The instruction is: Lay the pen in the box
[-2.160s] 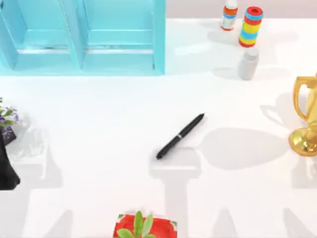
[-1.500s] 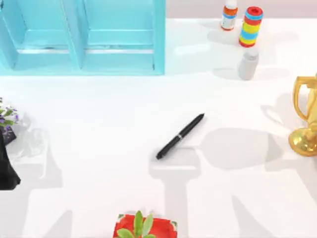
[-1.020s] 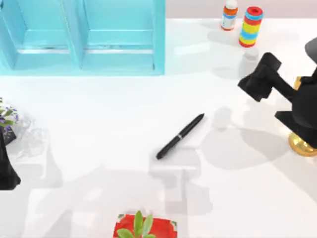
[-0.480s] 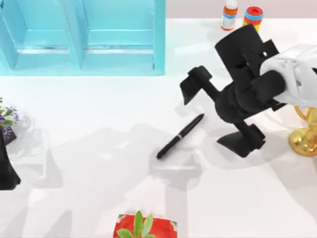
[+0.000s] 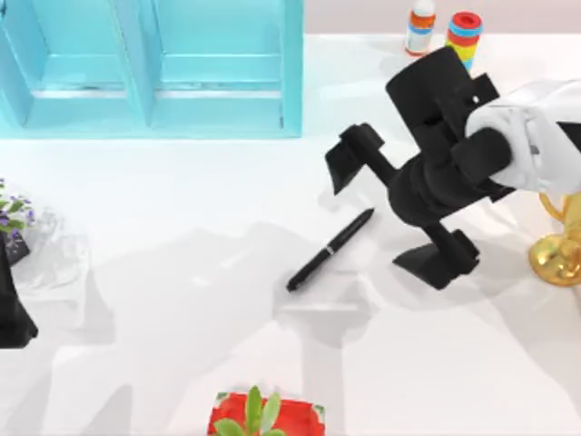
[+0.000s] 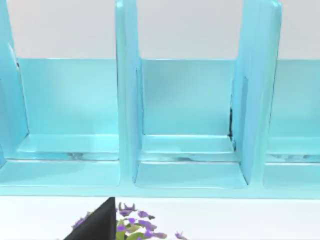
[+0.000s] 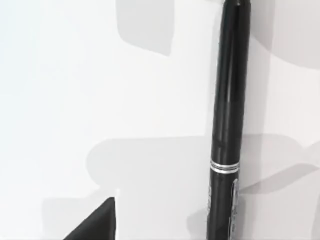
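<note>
The slim black pen [image 5: 329,250] lies slantwise on the white table near the middle, and it runs lengthwise through the right wrist view [image 7: 227,125]. My right gripper [image 5: 374,218] hovers open over the pen's upper right end, one finger [image 5: 349,154] behind it and the other toward the table's front right, neither touching it. The box [image 5: 150,68] is a light blue case with open compartments at the back left, and the left wrist view faces its compartments [image 6: 185,165]. My left gripper [image 5: 11,318] is parked at the table's left edge.
A striped ring stack [image 5: 463,32] and a small bottle [image 5: 420,27] stand at the back right. At the right edge stands a gold trophy [image 5: 563,245]. A red pot with a green plant [image 5: 263,416] is at the front edge, and purple flowers [image 5: 11,213] at the left.
My right arm swung in from the right edge to above the pen's upper end, settling slightly lower and leftward in the last half second. The pen and left arm stayed put.
</note>
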Robot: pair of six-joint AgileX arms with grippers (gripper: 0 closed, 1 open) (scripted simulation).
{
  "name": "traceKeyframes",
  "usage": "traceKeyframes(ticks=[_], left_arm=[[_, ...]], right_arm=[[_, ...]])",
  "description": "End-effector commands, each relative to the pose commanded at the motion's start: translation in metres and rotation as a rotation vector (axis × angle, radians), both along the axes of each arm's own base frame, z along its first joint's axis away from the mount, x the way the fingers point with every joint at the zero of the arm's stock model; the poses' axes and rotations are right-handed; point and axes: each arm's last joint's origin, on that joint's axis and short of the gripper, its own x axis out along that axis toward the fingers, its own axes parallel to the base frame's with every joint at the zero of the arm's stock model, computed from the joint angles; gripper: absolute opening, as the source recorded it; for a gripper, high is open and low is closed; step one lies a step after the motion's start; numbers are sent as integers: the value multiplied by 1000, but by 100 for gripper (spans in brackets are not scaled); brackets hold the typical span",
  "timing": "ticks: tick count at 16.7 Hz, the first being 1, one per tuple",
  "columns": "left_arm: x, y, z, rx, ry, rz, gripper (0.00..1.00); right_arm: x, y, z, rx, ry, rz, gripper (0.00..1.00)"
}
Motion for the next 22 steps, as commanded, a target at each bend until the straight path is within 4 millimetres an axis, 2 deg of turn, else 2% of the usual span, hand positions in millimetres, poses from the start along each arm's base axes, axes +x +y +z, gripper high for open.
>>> traceKeyframes(ticks=[3,9,14,22], left_arm=[[0,0,0,0,0,0,100],[0,0,0,0,0,0,100],[0,0,0,0,0,0,100],[0,0,0,0,0,0,100]], right_arm=[[9,10,-17,3,-2,4,100],[29,34,-83,-1,5,4,100],[31,36,-88,0,2,4,100],[31,36,-88,0,2,4,40]])
